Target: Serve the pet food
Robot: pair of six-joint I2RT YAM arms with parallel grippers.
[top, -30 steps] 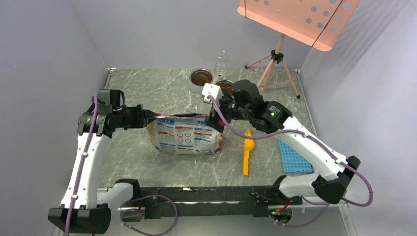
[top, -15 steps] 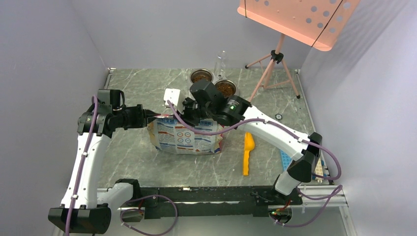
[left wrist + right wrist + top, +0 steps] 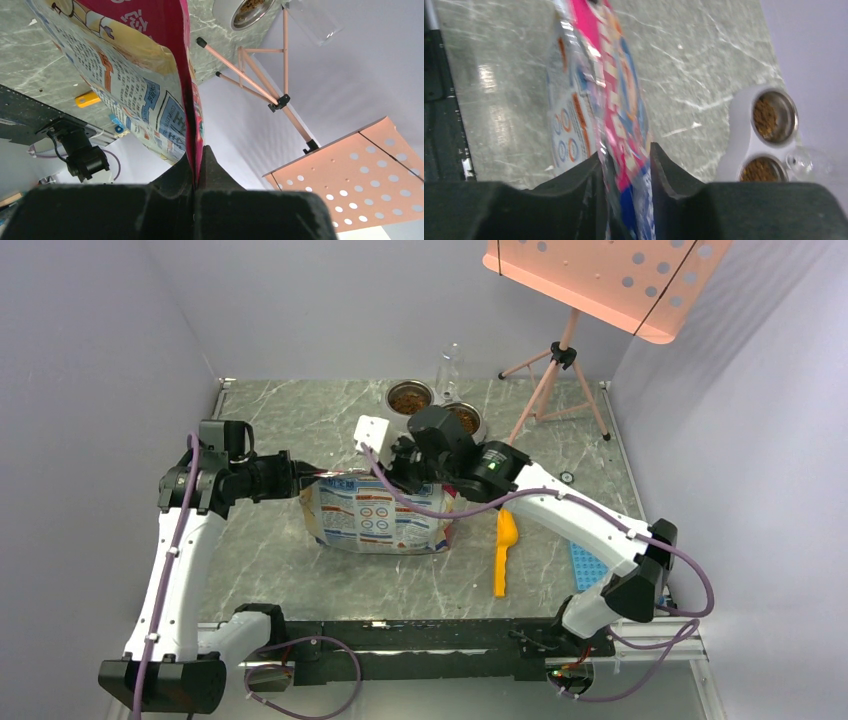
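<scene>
Bag (image 3: 375, 518): printed pink, red and blue pouch, upright at mid-table; every place below is given from it.
Left gripper (image 3: 196, 162): at the bag's top left corner, jaws pressed together on the pink top seam.
Right gripper (image 3: 624, 152): over the middle of the bag's top edge, fingers (image 3: 584, 185) apart with one on each side of the edge. The view is blurred, so whether the pads touch the film cannot be told.
Pet food (image 3: 410, 398): brown kibble in two steel bowls behind the bag, well apart from it. The bag's contents are not visible.
Bowl holder (image 3: 736, 125): white, carrying both bowls side by side, behind the bag.
Scoop (image 3: 504, 550): yellow, flat on the table just right of the bag, not touching it.
Blue rack (image 3: 588, 568): right of the bag, beyond the scoop, partly under the right arm.
Tripod stand (image 3: 560, 355): behind and right of the bag, carrying a salmon perforated plate.
Table (image 3: 270, 420): grey marbled top.
</scene>
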